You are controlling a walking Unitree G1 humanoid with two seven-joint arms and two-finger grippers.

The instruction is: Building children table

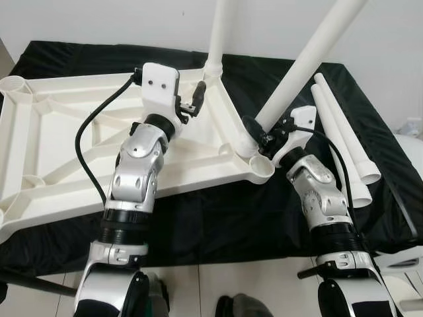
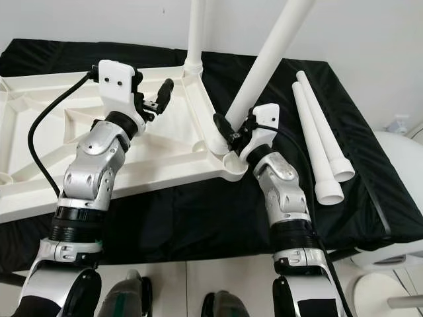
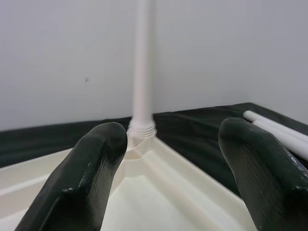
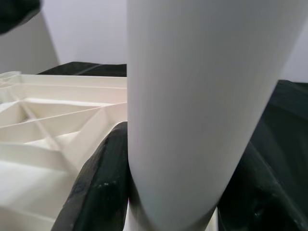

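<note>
The white plastic tabletop (image 1: 59, 132) lies upside down on a black-covered table. One white leg (image 1: 219, 30) stands upright in its far corner socket. A second white leg (image 1: 304, 63) leans to the right, its lower end at the near right corner socket (image 1: 263, 168). My right gripper (image 1: 260, 134) is shut on this leg just above the socket, with a finger (image 4: 96, 187) on each side of it. My left gripper (image 1: 193, 100) hovers open over the tabletop, pointing toward the upright leg (image 3: 143, 72), and holds nothing.
Two loose white legs (image 1: 347, 142) lie side by side on the black cloth (image 1: 218, 218) right of my right arm. A white wall stands behind the table. A white object (image 1: 410, 142) sits past the table's right edge. Pale floor runs along the front edge.
</note>
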